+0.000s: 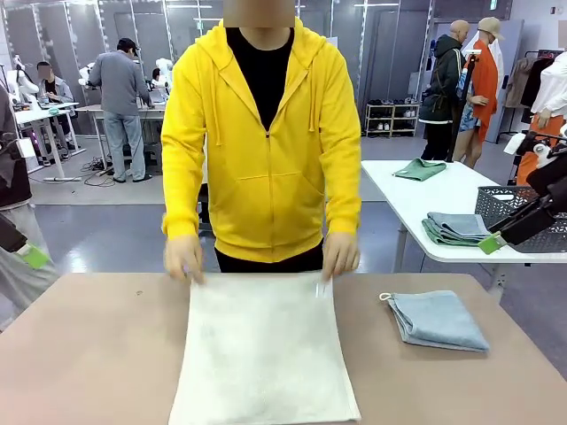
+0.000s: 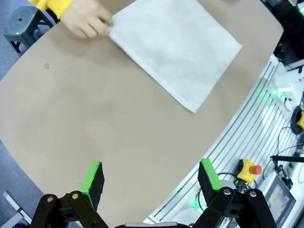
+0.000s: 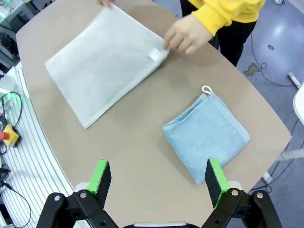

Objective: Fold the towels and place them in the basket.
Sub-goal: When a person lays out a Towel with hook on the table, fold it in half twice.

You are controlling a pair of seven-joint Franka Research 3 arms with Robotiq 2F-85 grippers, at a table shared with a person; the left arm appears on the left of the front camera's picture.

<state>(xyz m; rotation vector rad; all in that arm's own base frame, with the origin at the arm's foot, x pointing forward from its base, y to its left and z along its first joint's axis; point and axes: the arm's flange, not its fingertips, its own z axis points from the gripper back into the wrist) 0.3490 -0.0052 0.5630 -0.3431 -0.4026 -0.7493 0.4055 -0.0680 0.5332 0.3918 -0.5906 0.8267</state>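
Brown counter (image 1: 89, 354) in the front view carries a cream towel (image 1: 263, 354) spread flat, a person's hands (image 1: 183, 257) on its far corners, and a folded blue towel (image 1: 438, 319) with a white loop to its right. Left wrist view: left gripper (image 2: 150, 166) jaws apart above bare counter. Right wrist view: right gripper (image 3: 157, 164) jaws apart; the cream towel's white tag (image 3: 154, 54) is too small to read.

Room as you see it from the front: beyond the tan tabletop (image 1: 89, 354) lies a grey floor (image 1: 106, 230). A white side table (image 1: 407, 204) stands at right and white desks (image 1: 31, 115) at far left. A low shelf rack (image 1: 392, 118) sits before the grey panelled back wall (image 1: 354, 53). In the left wrist view, you find a grey stool (image 2: 21, 26) beside the table's edge.
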